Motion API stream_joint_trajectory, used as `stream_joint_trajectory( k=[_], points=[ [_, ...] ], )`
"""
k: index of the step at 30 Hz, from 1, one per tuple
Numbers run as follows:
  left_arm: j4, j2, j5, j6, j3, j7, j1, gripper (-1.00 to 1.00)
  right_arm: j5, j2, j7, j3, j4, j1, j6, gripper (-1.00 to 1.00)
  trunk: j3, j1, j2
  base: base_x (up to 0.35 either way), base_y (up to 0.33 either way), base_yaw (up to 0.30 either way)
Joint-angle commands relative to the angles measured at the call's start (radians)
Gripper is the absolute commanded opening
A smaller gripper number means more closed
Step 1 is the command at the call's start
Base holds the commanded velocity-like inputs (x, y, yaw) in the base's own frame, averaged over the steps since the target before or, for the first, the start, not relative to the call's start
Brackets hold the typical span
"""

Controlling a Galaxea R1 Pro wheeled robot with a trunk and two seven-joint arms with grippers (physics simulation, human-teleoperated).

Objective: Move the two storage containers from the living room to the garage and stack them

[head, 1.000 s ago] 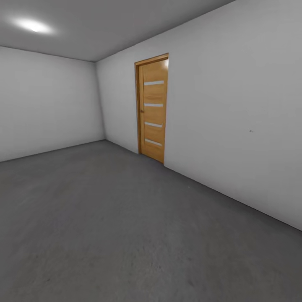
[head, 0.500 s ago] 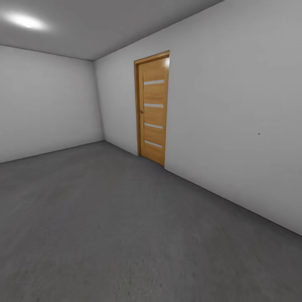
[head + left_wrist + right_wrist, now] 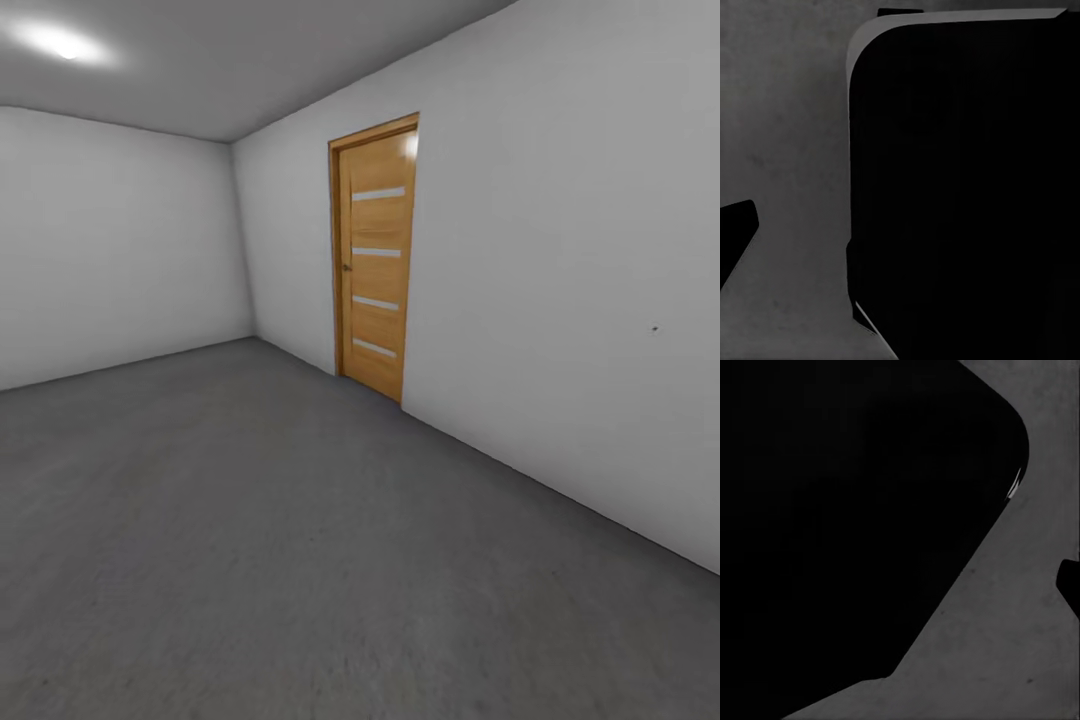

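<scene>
**Garage interior, robot in transit**

- Room: bare garage with plain grey-white walls, one running along the right, one across the far left.
- Floor: dark grey, faintly mottled concrete floor, spreading from the near edge to both walls; also seen in the left wrist view and right wrist view.
- Door: honey-coloured wooden door with four pale horizontal strips, standing closed in the right wall, near the far corner.
- Ceiling: grey, with a bright ceiling light at far left.
- Wrist views: a large black rounded body blocks most of each; what it is cannot be told.
- Claws: whether spread or pressed together cannot be told.
- Storage containers: their place cannot be told.
</scene>
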Motion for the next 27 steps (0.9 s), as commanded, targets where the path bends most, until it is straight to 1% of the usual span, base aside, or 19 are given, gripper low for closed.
stream_joint_trajectory(
  k=[1, 20, 23, 27],
  points=[
    [0.0, 0.0, 0.002, -0.002, 0.001, 0.0, 0.0, 1.0, 0.001, 0.0, 0.0, 0.001, 0.0, 0.0, -0.003, 1.0, -0.001, 0.001, 0.0, 0.323, 0.0, 0.241],
    [0.0, -0.001, 0.001, -0.002, 0.001, 0.0, 0.0, 1.0, 0.001, 0.0, -0.002, 0.001, 0.0, 0.0, -0.003, 1.0, -0.005, 0.001, 0.0, 0.323, 0.0, 0.261],
    [0.0, -0.001, 0.001, -0.002, 0.001, 0.0, 0.0, 1.0, 0.001, 0.0, -0.001, 0.001, 0.0, 0.0, -0.003, 1.0, -0.005, 0.001, 0.0, 0.323, 0.0, 0.127],
    [0.0, -0.001, 0.001, -0.002, 0.002, 0.0, 0.0, 1.0, 0.001, 0.0, 0.0, 0.001, 0.0, 0.0, -0.003, 1.0, -0.005, 0.001, 0.0, 0.323, 0.0, 0.021]
  ],
)
